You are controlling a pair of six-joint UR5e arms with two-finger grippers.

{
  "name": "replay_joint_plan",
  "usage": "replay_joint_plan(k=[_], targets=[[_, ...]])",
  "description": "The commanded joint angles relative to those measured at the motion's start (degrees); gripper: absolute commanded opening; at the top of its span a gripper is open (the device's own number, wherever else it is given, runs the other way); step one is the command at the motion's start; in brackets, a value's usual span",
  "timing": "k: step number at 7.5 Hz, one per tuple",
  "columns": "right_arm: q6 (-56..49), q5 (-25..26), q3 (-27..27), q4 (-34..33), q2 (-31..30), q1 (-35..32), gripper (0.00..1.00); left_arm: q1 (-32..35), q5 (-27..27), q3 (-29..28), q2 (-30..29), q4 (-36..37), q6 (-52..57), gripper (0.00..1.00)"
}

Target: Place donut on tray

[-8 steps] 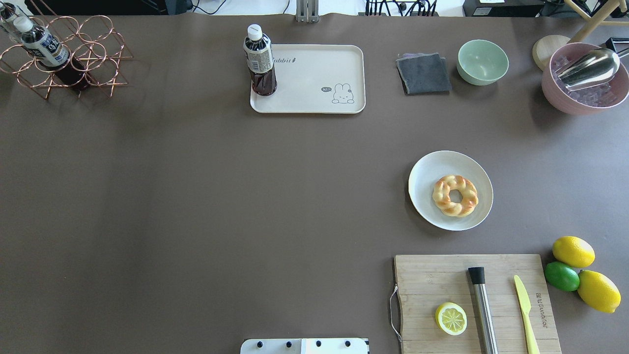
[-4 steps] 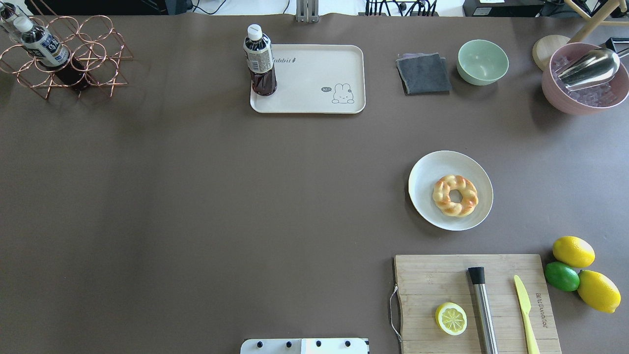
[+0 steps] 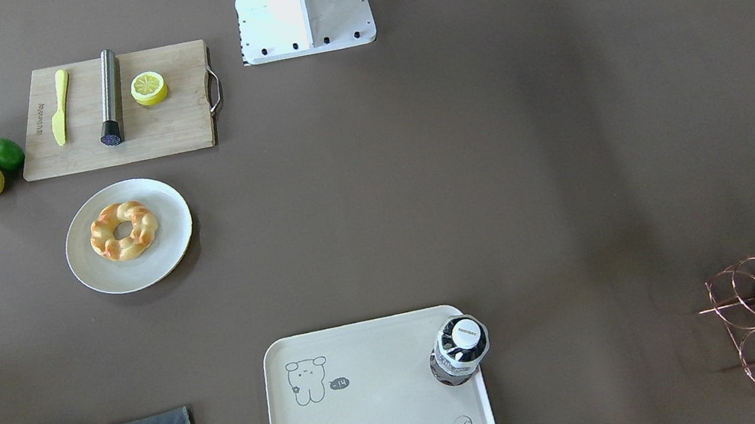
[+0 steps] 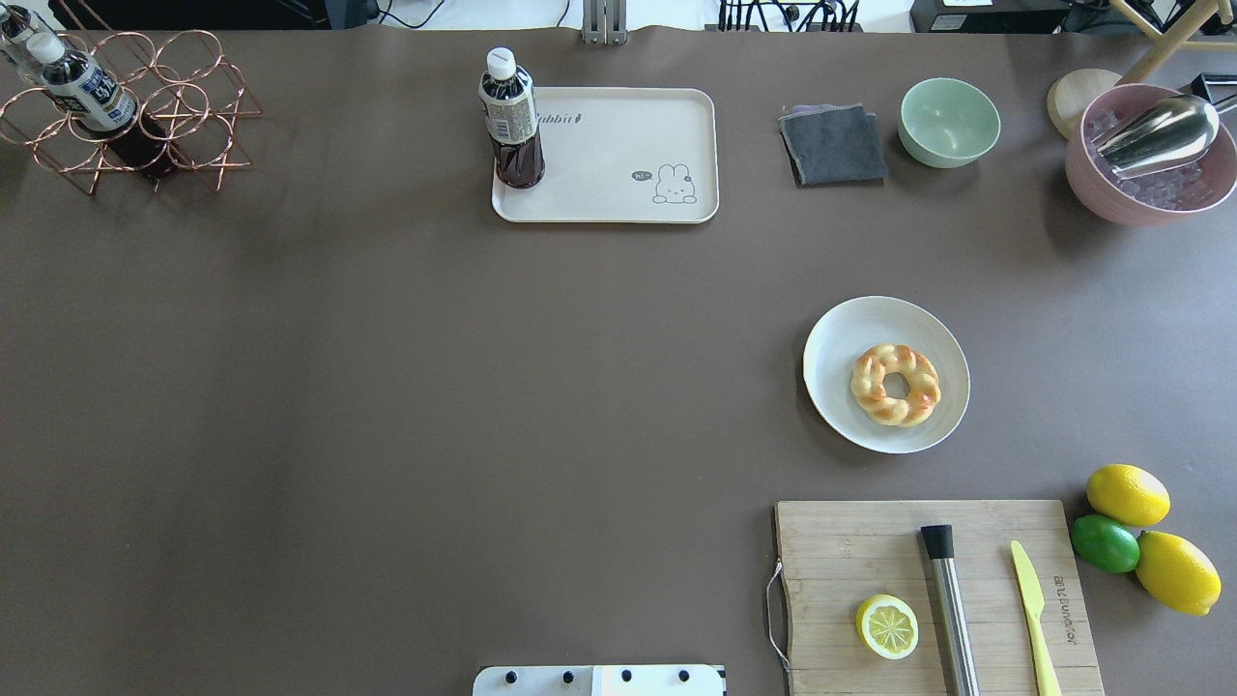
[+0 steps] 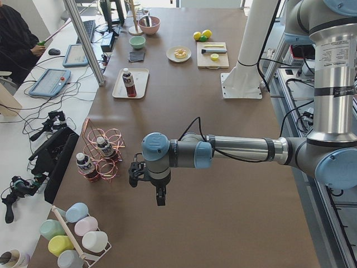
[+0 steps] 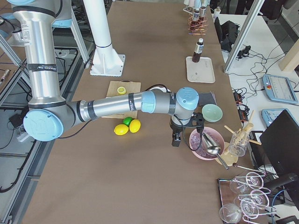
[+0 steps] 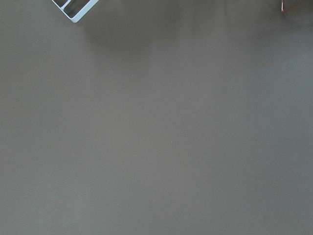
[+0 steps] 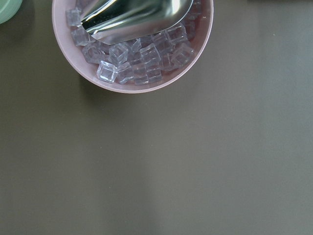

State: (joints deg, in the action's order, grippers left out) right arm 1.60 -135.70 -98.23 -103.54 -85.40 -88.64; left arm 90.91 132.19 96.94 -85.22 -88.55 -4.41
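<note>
The donut (image 4: 895,384), a twisted golden ring, lies on a round off-white plate (image 4: 850,324) right of the table's middle; it also shows in the front-facing view (image 3: 123,230). The cream tray (image 4: 618,184) with its rabbit drawing lies at the far side, with a dark bottle (image 4: 510,116) standing on its left corner. The left gripper (image 5: 159,196) shows only in the exterior left view, hanging over bare table off the left end; I cannot tell its state. The right gripper (image 6: 175,139) shows only in the exterior right view, beside a pink bowl; I cannot tell its state.
A wooden cutting board (image 4: 850,551) holds a lemon half (image 4: 886,625), a steel muddler and a yellow knife. Lemons and a lime (image 4: 1104,542) lie right of it. A green bowl (image 4: 949,121), a grey cloth (image 4: 832,145), a pink ice bowl (image 4: 1111,184) and a copper bottle rack (image 4: 184,116) stand along the far side.
</note>
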Motion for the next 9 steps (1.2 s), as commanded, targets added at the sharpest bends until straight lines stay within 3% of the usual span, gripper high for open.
replay_joint_plan(k=[1,4,6,8,9], targets=[[0.07,-0.09,-0.03,0.0,0.15,0.05,1.0,-0.03,-0.18,0.0,-0.12,-0.05,0.1,0.98],[1.72,-1.13,-1.25,0.0,0.76,0.66,1.0,-0.03,-0.18,0.0,-0.12,-0.05,0.19,0.98],[13.88,-1.93,-6.51,1.31,2.33,9.13,1.0,-0.29,-0.18,0.0,-0.12,-0.05,0.1,0.98],[30.83,-1.5,-6.27,16.26,2.17,17.23,1.0,-0.47,-0.18,0.0,-0.12,-0.05,0.1,0.98],[40.84,1.29,-5.92,25.4,1.91,22.06,1.0,-0.47,-0.18,0.0,-0.12,-0.05,0.1,0.98]])
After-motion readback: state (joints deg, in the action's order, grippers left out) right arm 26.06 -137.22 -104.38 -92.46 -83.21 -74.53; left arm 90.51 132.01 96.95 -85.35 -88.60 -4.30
